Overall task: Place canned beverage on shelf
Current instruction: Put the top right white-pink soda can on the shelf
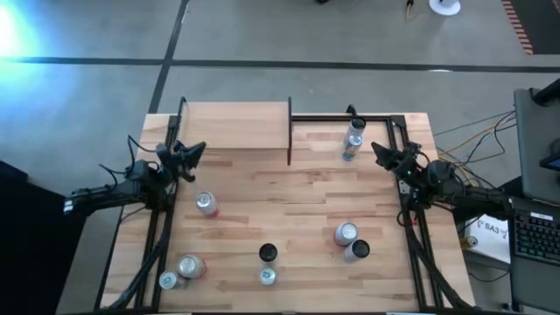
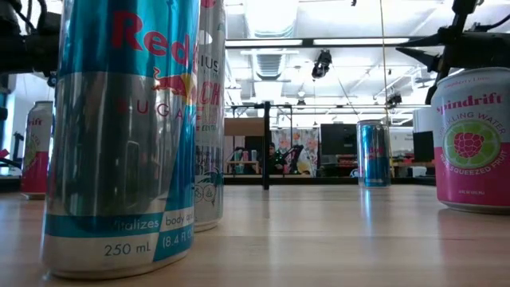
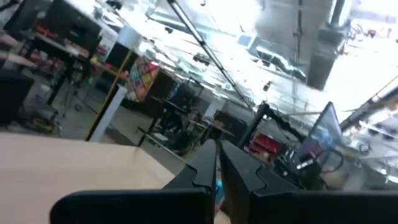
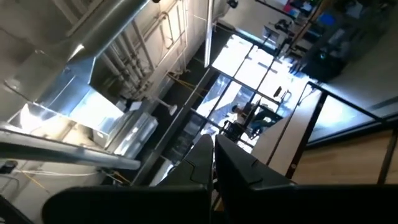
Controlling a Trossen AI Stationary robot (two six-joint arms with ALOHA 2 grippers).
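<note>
Looking down shows the empty shelf [image 1: 234, 127]; wrist views show each pincer [image 3: 217, 163] [image 4: 213, 149] pressed narrow.

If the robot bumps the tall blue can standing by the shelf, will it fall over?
Probably, yes. The tall blue can is slim and upright beside the shelf, so it likely tips easily. Being round, it would probably roll. Its shiny metal may be slippery.

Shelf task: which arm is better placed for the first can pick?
Left, probably. The left gripper sits beside the shelf, with a can just below it. The right gripper is near the blue can and a black-topped one behind it, across the shelf's dark end panel.
</note>
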